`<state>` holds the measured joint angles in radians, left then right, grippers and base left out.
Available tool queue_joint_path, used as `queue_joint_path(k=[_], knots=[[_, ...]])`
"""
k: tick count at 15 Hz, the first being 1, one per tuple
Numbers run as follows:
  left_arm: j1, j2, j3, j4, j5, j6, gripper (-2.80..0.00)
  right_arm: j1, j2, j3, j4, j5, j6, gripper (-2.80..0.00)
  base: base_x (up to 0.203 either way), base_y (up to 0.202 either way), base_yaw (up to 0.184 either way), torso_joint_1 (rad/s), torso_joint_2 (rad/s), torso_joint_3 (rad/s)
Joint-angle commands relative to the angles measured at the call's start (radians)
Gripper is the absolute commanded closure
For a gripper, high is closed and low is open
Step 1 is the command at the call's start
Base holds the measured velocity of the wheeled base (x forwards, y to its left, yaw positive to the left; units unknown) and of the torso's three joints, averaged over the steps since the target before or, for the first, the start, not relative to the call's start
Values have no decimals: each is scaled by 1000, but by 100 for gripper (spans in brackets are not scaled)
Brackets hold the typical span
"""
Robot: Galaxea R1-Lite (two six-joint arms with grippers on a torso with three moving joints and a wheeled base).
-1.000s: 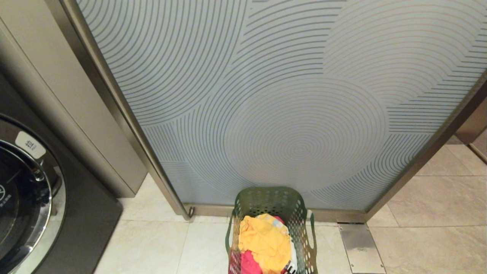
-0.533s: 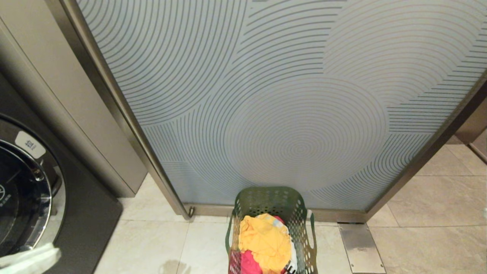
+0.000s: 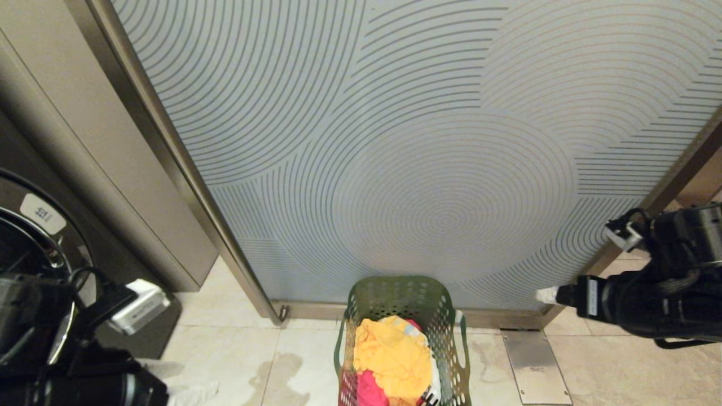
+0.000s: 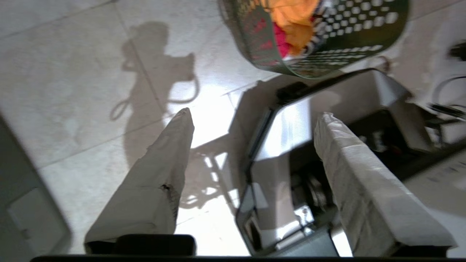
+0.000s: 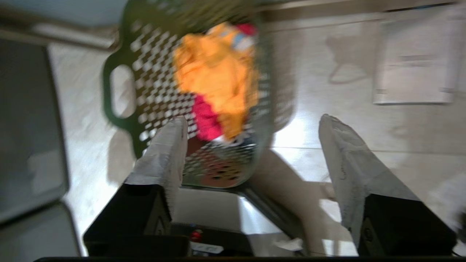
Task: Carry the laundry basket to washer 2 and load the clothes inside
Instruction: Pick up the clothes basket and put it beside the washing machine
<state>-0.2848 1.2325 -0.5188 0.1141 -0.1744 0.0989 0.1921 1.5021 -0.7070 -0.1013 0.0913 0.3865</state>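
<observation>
Between the two grippers, on pale glossy floor tiles [image 3: 225, 361], stood the laundry basket [image 3: 445, 327], dark green perforated plastic, holding the clothes [image 3: 392, 358], a crumpled yellow-orange garment over a pink one. Only the wrist views showed the cloth-wrapped fingers [image 4: 160, 174] of the left gripper [image 4: 255, 118] and right gripper [image 5: 253, 122] spread apart, empty. Beside the left gripper, the head view alone showed a dark grey washer [image 3: 34, 237] with chrome-rimmed door.

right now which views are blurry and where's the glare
Head view: sharp, with faint arm shadows on the floor tiles. Left wrist view: bright glare on the tiles between the left pincer fingers. Right wrist view: the laundry basket and clothes are motion-smeared.
</observation>
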Motion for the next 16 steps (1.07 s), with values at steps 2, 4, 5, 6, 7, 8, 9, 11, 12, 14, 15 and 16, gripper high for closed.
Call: queue_joint_path(k=[2, 4, 5, 6, 7, 8, 9, 11, 12, 14, 15, 16], knots=[[-107, 192, -20, -86, 161, -4, -280, 145, 189, -3, -75, 3, 112, -280, 0, 0, 0, 0, 0, 0], [-148, 229, -37, -102, 202, -11, -280, 180, 266, -3, -92, 6, 187, -280, 0, 0, 0, 0, 0, 0], [-155, 252, -51, -103, 203, -12, -280, 183, 300, 0, -95, 9, 198, -280, 0, 0, 0, 0, 0, 0], [-156, 279, -69, -104, 203, -13, -280, 180, 331, -1, -97, 15, 202, -280, 0, 0, 0, 0, 0, 0], [-162, 313, -103, -104, 204, -12, -280, 171, 363, -4, -99, 27, 203, -280, 0, 0, 0, 0, 0, 0], [-177, 347, -133, -105, 205, -12, -280, 159, 390, -2, -114, 38, 203, -280, 0, 0, 0, 0, 0, 0], [-216, 373, -162, -105, 217, -12, -280, 144, 415, 16, -169, 43, 203, -280, 0, 0, 0, 0, 0, 0], [-304, 417, -201, -105, 307, -13, -280, 114, 438, 66, -257, 55, 198, -280, 0, 0, 0, 0, 0, 0], [-336, 449, -220, -105, 354, -26, -280, 98, 454, 68, -276, 72, 196, -280, 0, 0, 0, 0, 0, 0], [-363, 503, -261, -104, 382, -89, -280, 77, 495, 58, -286, 84, 192, -280, 0, 0, 0, 0, 0, 0], [-365, 526, -277, -104, 385, -108, -280, 70, 520, 52, -297, 85, 187, -280, 0, 0, 0, 0, 0, 0], [-365, 546, -291, -103, 386, -113, -280, 66, 544, 50, -326, 90, 173, -280, 0, 0, 0, 0, 0, 0]])
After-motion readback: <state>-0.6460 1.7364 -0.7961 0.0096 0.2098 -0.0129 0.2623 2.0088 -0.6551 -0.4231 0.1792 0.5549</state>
